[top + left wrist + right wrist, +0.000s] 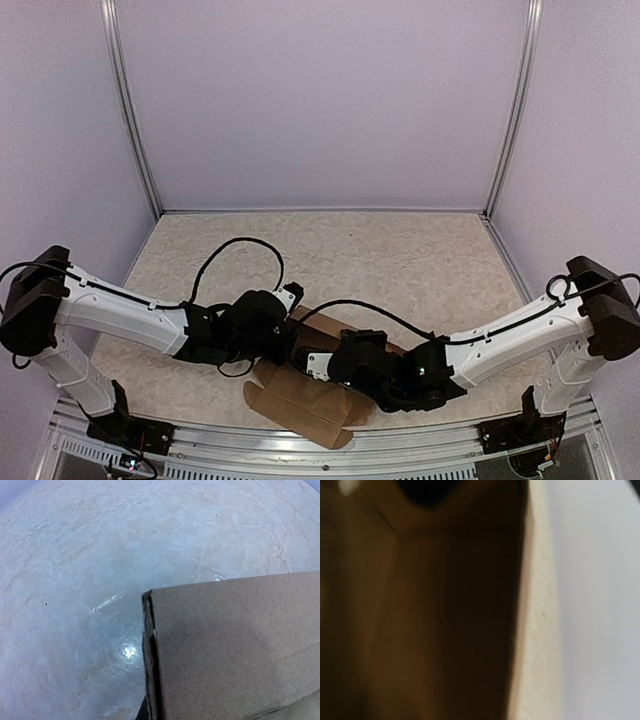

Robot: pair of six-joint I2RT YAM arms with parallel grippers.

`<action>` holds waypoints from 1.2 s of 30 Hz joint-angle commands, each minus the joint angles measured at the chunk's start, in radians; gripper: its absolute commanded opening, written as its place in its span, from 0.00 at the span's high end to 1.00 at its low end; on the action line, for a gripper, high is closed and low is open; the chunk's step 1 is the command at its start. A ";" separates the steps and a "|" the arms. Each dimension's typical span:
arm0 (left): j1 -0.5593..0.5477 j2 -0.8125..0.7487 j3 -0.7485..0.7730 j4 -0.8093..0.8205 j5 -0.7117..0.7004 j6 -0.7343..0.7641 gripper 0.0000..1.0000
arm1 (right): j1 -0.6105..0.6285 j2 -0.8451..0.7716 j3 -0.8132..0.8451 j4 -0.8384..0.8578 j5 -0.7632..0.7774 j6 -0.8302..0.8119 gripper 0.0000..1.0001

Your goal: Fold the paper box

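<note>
The paper box (300, 400) is a brown cardboard piece lying partly folded at the table's near edge, between the two arms. My left gripper (285, 338) meets its upper left part. In the left wrist view a folded, layered edge of the box (230, 650) runs straight into the jaws, with a dark sliver of a finger (141, 713) pressed beside it. My right gripper (322, 362) is on the box from the right. In the right wrist view blurred cardboard (420, 610) fills the left side and hides the fingers.
The mottled beige table (400, 260) stretches behind the arms to lavender walls. Metal posts (130, 110) stand at the back corners. A metal rail (330, 455) runs along the near edge, just under the box. Black cables loop above both wrists.
</note>
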 commanded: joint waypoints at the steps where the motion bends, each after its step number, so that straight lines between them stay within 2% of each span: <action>1: -0.008 0.039 0.063 -0.017 -0.022 0.070 1.00 | -0.010 -0.112 0.027 -0.140 -0.218 0.174 0.60; 3: -0.007 0.055 0.087 -0.020 -0.019 0.101 1.00 | -0.021 -0.170 0.023 -0.166 -0.291 0.221 0.51; 7: 0.005 0.103 0.127 0.011 0.027 0.180 1.00 | -0.055 -0.319 0.004 -0.204 -0.412 0.298 0.44; 11: 0.024 0.136 0.176 0.027 0.052 0.231 1.00 | -0.118 -0.439 -0.008 -0.248 -0.513 0.381 0.43; 13: 0.046 0.148 0.194 0.030 0.107 0.253 1.00 | -0.156 -0.484 -0.021 -0.251 -0.563 0.423 0.43; 16: 0.065 0.155 0.197 0.072 0.181 0.297 1.00 | -0.241 -0.511 -0.031 -0.249 -0.581 0.567 0.45; 18: 0.071 0.154 0.191 0.112 0.210 0.323 1.00 | -0.306 -0.506 -0.031 -0.251 -0.651 0.649 0.47; 22: 0.085 0.147 0.171 0.177 0.289 0.339 1.00 | -0.405 -0.469 -0.038 -0.214 -0.746 0.762 0.59; 25: 0.092 0.153 0.159 0.216 0.316 0.360 1.00 | -0.453 -0.436 -0.046 -0.139 -0.833 0.799 0.81; 27: 0.099 0.165 0.157 0.235 0.326 0.358 1.00 | -0.480 -0.408 -0.048 -0.098 -0.885 0.822 1.00; 36: 0.102 0.260 0.185 0.276 0.338 0.350 1.00 | -0.522 -0.278 -0.076 0.104 -0.950 0.913 1.00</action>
